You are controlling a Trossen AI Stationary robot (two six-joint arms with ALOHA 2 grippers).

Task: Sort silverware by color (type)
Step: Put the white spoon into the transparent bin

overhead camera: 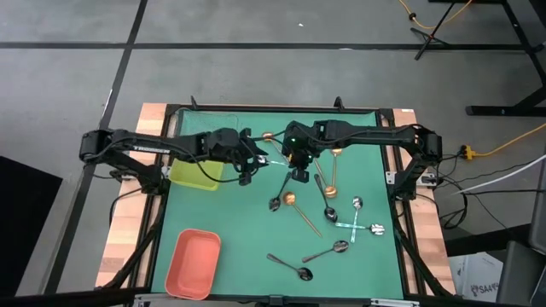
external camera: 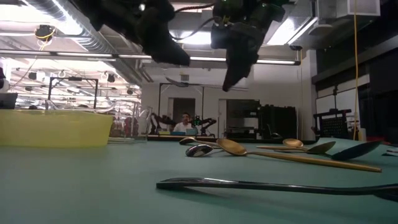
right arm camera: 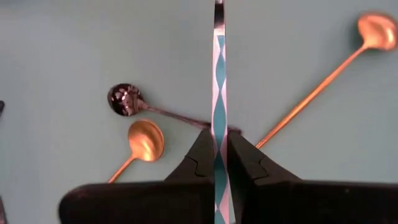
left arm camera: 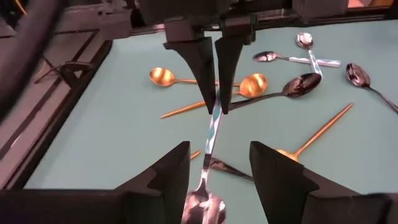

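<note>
The right hand (right arm camera: 215, 163) is pressed together on the thin flat handle of a shiny silver spoon with a mirror finish (right arm camera: 217, 93), pinching it edge-on between its two dark fingertips (left arm camera: 205, 74) above the middle of the green bench (overhead camera: 222, 281). The spoon hangs in the air between the two arms, its bowl end (left arm camera: 204, 205) lying in the gap of the left hand (left arm camera: 219, 171), whose fingers are partly open and do not appear to touch it.

Judging by its slim build, the spoon is light and stiff, but the polished metal looks slippery and the handle narrow, so a pinch near one end could let it swivel. A hold across the flat of the handle, nearer the middle, seems safest.

Below lie the other pieces: a copper-gold round-bowled spoon (right arm camera: 144, 140), a dark gunmetal spoon (right arm camera: 124, 99) crossing under the held one, and another long copper-gold spoon (right arm camera: 373, 31). More spoons of all three finishes are scattered toward the right side of the bench (overhead camera: 354, 226). A yellow-green plastic tray (overhead camera: 194, 175) sits just beside the left arm, and a salmon-orange tray (overhead camera: 193, 264) lies at the near left corner.
</note>
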